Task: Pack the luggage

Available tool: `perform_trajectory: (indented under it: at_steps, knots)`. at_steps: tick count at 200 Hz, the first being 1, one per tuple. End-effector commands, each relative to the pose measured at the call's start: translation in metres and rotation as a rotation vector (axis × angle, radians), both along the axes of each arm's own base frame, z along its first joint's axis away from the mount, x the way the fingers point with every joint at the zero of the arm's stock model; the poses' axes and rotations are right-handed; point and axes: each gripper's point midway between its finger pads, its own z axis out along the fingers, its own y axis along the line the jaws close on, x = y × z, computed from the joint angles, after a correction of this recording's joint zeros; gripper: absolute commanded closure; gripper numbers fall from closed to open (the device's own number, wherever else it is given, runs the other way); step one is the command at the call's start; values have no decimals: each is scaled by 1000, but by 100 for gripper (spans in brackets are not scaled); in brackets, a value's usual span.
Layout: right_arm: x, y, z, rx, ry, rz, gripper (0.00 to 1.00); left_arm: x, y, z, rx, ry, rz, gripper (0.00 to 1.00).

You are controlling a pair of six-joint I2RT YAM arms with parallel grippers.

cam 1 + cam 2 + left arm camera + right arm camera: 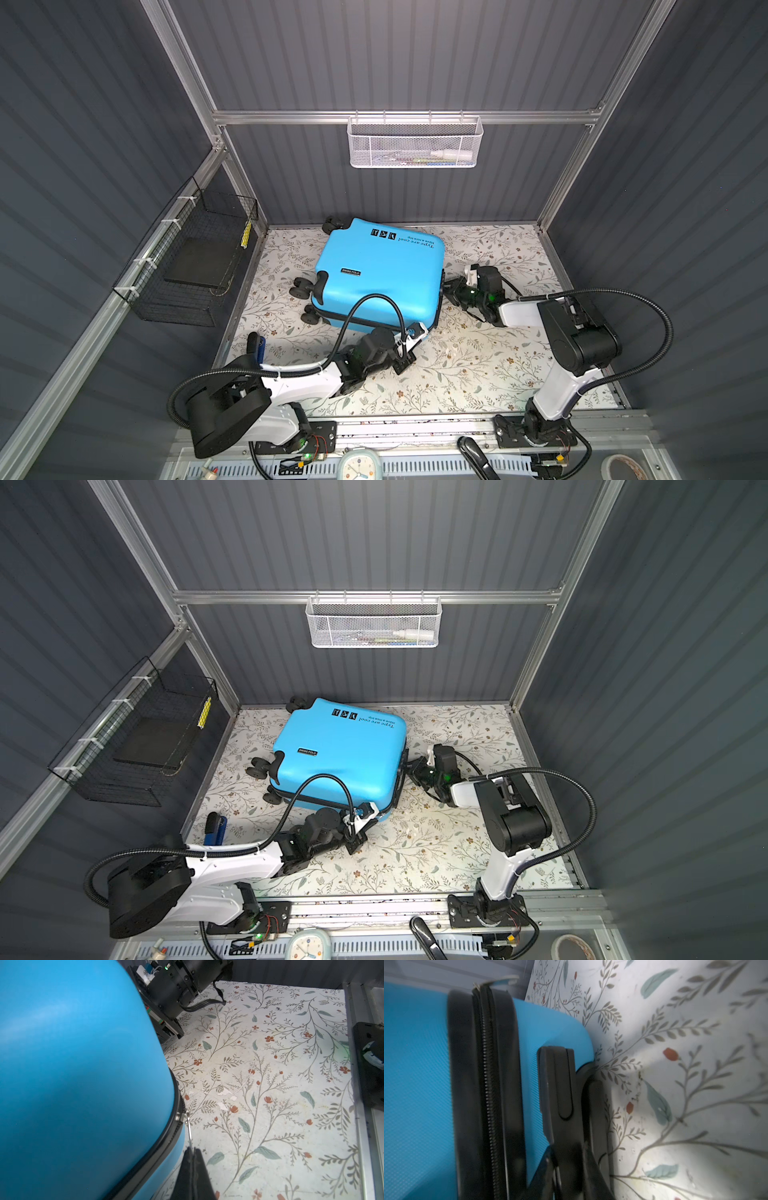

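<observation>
Blue luggage (374,282) lies flat on the desk (478,365), its halves together. At its near right corner our left end effector (192,1153) is pressed together on the zipper pull (188,1128). From there the seam runs along the luggage's front edge and right side. Our right end effector (451,291) sits against that right side and grips the black handle (564,1084).

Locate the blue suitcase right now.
In both top views the luggage lies flat on the floral mat, left of centre; the left gripper pinches its zipper pull, and the right gripper grips its right edge.
</observation>
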Motion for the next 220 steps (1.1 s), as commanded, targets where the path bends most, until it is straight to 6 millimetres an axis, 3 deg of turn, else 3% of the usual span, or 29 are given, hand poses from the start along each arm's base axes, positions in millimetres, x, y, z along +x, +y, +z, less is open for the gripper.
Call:
perform_trajectory:
  at_steps: [1, 35, 71, 119, 140, 158, 194, 208, 220]
  knots:
    - [-31, 30, -3, 32, 100, 51, 100, -34, -39, 22, -120, -43, -120, 100]
    - [-41, 31, 6, -10, 79, 17, 100, -29, -57, 34, -182, -140, -29, 100]
    - [-45, 16, 4, -51, 71, -43, 100, -18, -48, 45, -231, -186, 56, 100]
    - [-36, 20, -1, -43, 79, -35, 100, -16, -41, 43, -173, -184, 71, 100]
    - [-24, 18, 2, -60, 74, -66, 100, -13, -37, 42, -146, -192, 91, 79]
    - [-12, 16, 3, -76, 70, -97, 100, -10, -33, 43, -124, -204, 108, 53]
    - [11, 7, 3, -113, 71, -166, 100, -15, -29, 46, -100, -220, 76, 20]
    - [20, 2, 3, -124, 72, -189, 100, -17, -27, 53, -116, -215, 77, 2]
    - [27, -4, 1, -136, 78, -215, 100, -18, -24, 59, -133, -202, 80, 0]
